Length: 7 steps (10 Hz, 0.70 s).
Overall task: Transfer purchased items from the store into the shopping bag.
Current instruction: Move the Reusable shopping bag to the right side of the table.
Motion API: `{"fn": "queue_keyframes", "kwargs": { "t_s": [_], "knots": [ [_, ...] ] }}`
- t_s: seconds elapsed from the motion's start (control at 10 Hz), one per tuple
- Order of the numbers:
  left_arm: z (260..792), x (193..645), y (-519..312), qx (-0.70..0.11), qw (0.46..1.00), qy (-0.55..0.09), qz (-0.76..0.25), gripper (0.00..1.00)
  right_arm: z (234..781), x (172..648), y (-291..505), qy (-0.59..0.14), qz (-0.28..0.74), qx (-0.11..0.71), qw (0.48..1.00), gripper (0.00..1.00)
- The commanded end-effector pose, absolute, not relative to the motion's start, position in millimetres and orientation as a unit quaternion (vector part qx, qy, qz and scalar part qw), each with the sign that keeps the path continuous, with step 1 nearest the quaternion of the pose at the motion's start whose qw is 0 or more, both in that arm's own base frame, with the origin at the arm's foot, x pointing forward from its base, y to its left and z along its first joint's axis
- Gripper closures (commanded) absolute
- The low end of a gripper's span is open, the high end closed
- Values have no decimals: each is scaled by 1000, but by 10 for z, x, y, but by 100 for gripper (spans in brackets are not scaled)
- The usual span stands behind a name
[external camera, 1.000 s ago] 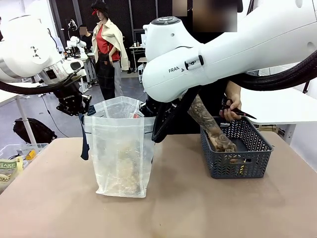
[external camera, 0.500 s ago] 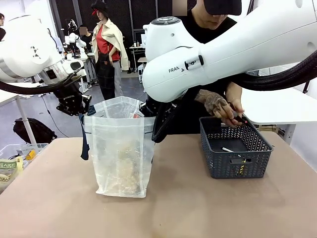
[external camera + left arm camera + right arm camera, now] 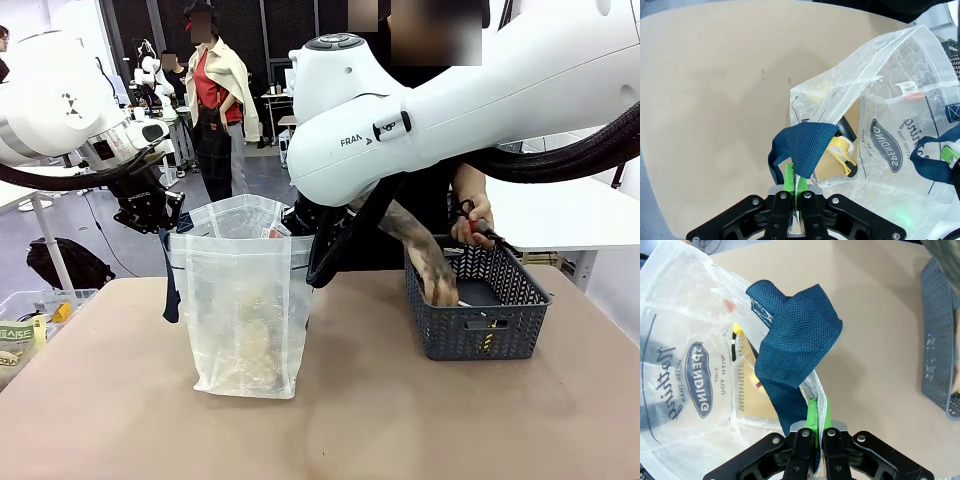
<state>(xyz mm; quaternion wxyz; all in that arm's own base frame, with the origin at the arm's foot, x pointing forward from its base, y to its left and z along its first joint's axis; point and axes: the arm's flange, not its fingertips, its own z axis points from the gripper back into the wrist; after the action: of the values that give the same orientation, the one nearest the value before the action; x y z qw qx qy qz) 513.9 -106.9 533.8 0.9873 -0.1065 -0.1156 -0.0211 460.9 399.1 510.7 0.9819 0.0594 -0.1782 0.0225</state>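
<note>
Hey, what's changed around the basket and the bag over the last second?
The person's hand rose out of the basket toward their other hand, then went back down inside it. Unchanged: the left end effector and right end effector stay shut on the shopping bag at its rim, holding it open; the basket hasn't shifted.

My jaws clamp the shopping bag (image 3: pixel 695 305) by its rim, blue handle (image 3: pixel 795 335) folded above; the grey basket (image 3: pixel 937 340) sits apart.
</note>
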Motion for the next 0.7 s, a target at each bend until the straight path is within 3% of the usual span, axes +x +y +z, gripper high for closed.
{"fn": "queue_keyframes", "kwargs": {
  "t_s": [0.0,0.6],
  "knots": [
    [5359,5145,-1046,-106,987,-118,-18,100,5118,4613,3985,-181,21,62,981,100],
    [5359,5145,-1046,-106,987,-118,-18,100,5118,4613,3985,-181,21,62,981,100]
  ]
}}
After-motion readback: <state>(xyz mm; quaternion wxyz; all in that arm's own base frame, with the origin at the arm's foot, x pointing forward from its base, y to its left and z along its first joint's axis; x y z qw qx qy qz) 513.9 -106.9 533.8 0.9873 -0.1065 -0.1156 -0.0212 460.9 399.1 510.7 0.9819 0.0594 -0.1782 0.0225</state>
